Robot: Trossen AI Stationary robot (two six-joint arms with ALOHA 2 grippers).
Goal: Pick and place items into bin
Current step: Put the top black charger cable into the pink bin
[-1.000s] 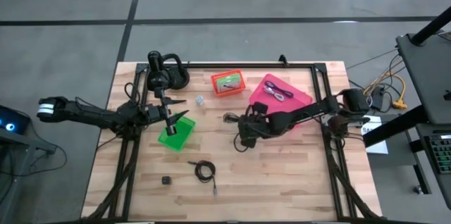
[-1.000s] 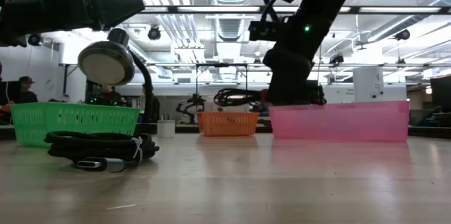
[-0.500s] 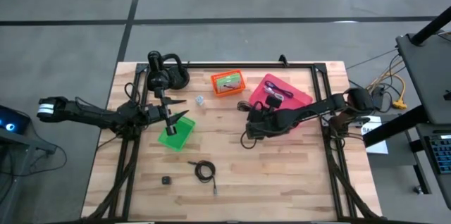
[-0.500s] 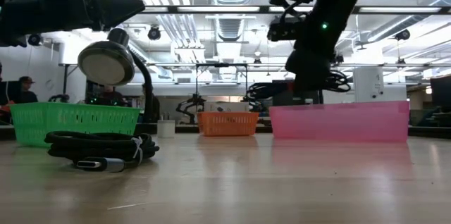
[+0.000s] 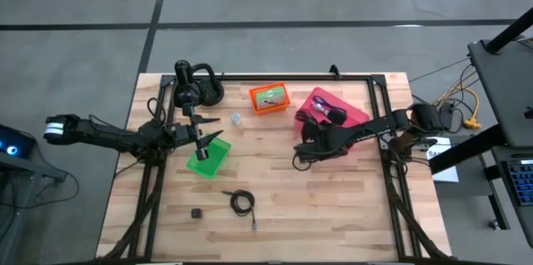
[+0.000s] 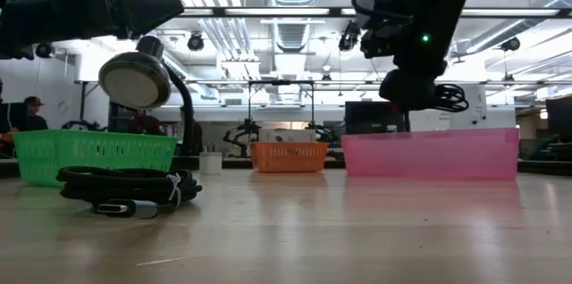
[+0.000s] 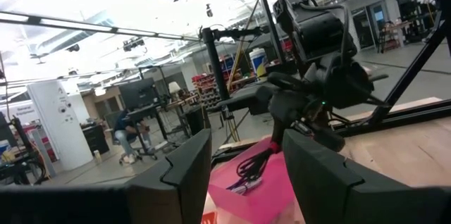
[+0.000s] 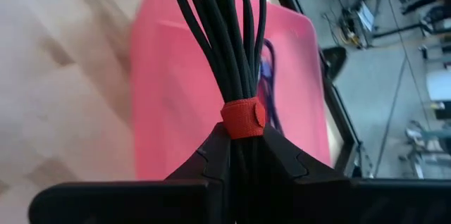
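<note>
Right wrist view shows the right gripper with its fingers clenched on a black cable bundle tied with a red strap. The bundle hangs over the pink bin, where a purple cable already lies.

I think the drop could go wrong. The bundle is long and floppy. If the fingers let go while it is near the bin's rim, part of it could flop over the wall and pull the rest out onto the table. It could also catch on the fingers by its strap and not fall at all.

From above, the right gripper is at the near edge of the pink bin. The left gripper waits above the green bin, fingers partly open and holding nothing. An orange bin with a green packet in it sits between the two. Left on the table are a small coiled cable, a tiny black block and a tiny white piece.

The table is pale wood planks with a black frame around it, and a round black lamp stands at the far left corner. The floor is grey. From table height, the room is a big workshop with bright ceiling lights, pipes and shelves. A person sits far back on the left.
</note>
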